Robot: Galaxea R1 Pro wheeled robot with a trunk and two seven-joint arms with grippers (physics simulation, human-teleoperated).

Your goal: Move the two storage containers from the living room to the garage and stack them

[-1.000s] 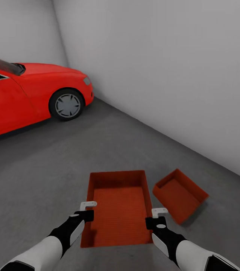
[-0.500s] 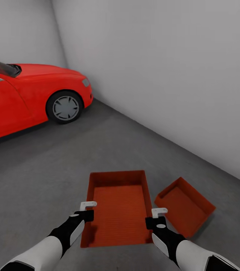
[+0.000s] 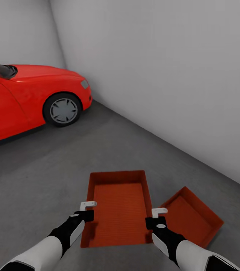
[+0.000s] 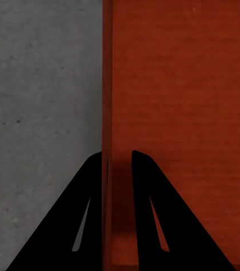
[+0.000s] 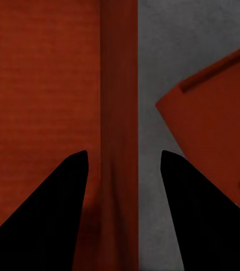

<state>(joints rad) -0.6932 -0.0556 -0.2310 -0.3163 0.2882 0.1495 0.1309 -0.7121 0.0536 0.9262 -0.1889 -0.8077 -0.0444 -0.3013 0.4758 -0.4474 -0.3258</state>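
head view: i see the garage's grey floor running to white walls, with the red car far off beyond the held container. that container hangs between my arms, its long side walls in my grip. the second container lies on the floor just to the right of the held one, tilted askew. my left hand is pinched almost closed on the left wall; my right hand straddles the right wall, its fingers standing wider apart.
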